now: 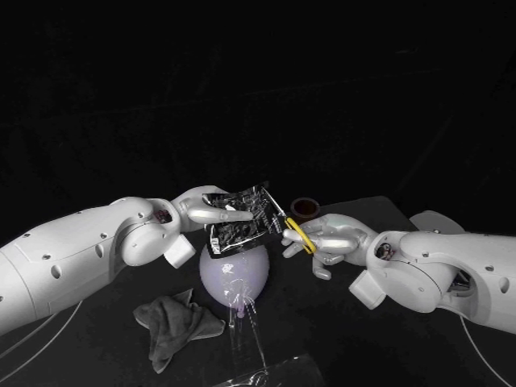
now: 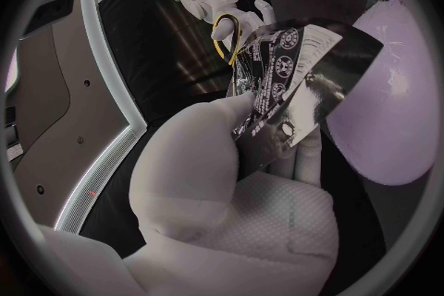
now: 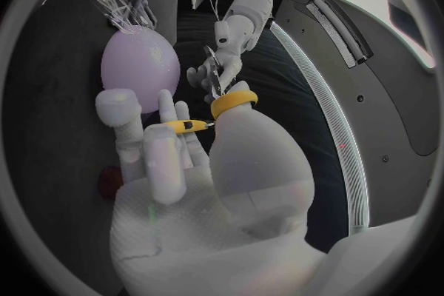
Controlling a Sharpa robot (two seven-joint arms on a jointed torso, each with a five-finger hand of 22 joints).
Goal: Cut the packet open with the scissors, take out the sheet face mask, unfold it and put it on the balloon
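Left hand: the left hand (image 1: 202,214) is just above the balloon, on its far side. Its thumb and fingers are clamped on one end of the packet.
Packet: the packet (image 1: 247,218) is dark with pale printing. It is held off the table over the balloon's upper end, with the printed face turned up and slightly tilted.
Packet axis: in the left wrist view its length runs away from the left hand towards the right hand, and the free end is nearest the scissors.
Packet contents: it cannot be told whether the packet's edge is cut, or what is inside.
Right hand: the right hand (image 1: 334,240) is beside the balloon, opposite the left hand. Its fingers are closed through the handle loops of the scissors.
Scissors: the scissors (image 1: 301,234) have yellow handles. The blades point from the right hand towards the packet's free end. It cannot be told whether they touch it.
Balloon: the balloon (image 1: 235,274) is pale lilac and egg-shaped. It stands on the table (image 1: 363,355) between the two hands, with its long axis running from under the packet towards the robot.
Clear plastic: crumpled clear plastic (image 1: 258,363) lies at the balloon's near end.
Cloth: a grey cloth (image 1: 176,322) lies bunched on the table near the balloon, on the left arm's side.
Round thing: a small dark-red round thing (image 1: 305,206) sits beyond the balloon, just beside the right hand. What it holds cannot be told.
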